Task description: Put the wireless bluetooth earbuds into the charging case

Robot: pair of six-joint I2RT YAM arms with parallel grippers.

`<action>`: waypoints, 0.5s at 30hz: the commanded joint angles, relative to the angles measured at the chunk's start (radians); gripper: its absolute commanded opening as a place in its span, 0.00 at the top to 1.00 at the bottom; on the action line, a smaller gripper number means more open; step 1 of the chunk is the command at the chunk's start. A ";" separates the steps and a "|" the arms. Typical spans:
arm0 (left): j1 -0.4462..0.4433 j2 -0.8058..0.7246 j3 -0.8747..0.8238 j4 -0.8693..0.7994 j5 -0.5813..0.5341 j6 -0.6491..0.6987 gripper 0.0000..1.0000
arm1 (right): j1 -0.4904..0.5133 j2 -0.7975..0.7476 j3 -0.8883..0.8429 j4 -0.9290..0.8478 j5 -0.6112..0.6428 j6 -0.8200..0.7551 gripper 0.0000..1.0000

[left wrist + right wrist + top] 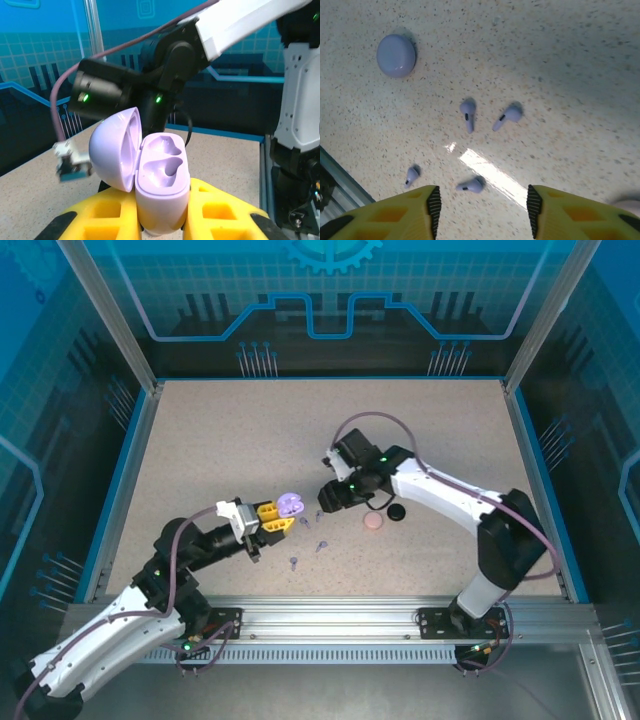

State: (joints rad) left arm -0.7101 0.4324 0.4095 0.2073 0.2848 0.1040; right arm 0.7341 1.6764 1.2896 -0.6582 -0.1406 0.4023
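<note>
The left gripper (162, 220) is clamped on the lavender charging case (161, 172), which stands upright between its yellow fingers (107, 220). The lid is swung open to the gripper's left and both sockets show. The right gripper (484, 202) hangs over the table (570, 60) with its jaws parted, gripping nothing. One lavender earbud (471, 185) lies just ahead, between its fingertips. Three more earbuds (468, 114) lie farther ahead.

My left arm (110, 625) extends forward and to the right, left gripper (272, 517) clamped on the lavender case (290, 504). My right arm (450, 500) folds leftward at the elbow, wrist pitched down, right gripper (482, 205) parted and empty.
</note>
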 commanded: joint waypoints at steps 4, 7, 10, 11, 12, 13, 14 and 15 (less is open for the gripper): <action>-0.007 -0.023 0.084 0.006 0.035 -0.071 0.96 | 0.085 0.172 0.155 -0.122 0.071 0.055 0.53; -0.007 -0.032 0.108 0.006 0.043 -0.102 0.97 | 0.117 0.238 0.211 -0.148 0.097 0.055 0.53; -0.006 -0.034 0.135 -0.014 0.047 -0.122 0.98 | 0.144 0.302 0.268 -0.180 0.126 0.050 0.52; -0.006 -0.037 0.143 -0.020 0.052 -0.125 0.98 | 0.150 0.319 0.285 -0.189 0.138 0.052 0.52; -0.007 -0.036 0.148 -0.023 0.053 -0.127 0.98 | 0.158 0.337 0.300 -0.191 0.146 0.050 0.52; -0.007 -0.036 0.152 -0.024 0.055 -0.128 0.99 | 0.162 0.352 0.313 -0.193 0.150 0.049 0.52; -0.008 -0.036 0.154 -0.028 0.058 -0.128 0.99 | 0.166 0.370 0.326 -0.196 0.156 0.049 0.51; -0.007 -0.035 0.155 -0.029 0.059 -0.128 0.99 | 0.171 0.389 0.340 -0.200 0.161 0.049 0.51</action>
State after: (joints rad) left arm -0.7101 0.4099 0.5320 0.1883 0.3176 -0.0006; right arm 0.8890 2.0235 1.5795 -0.8036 -0.0170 0.4419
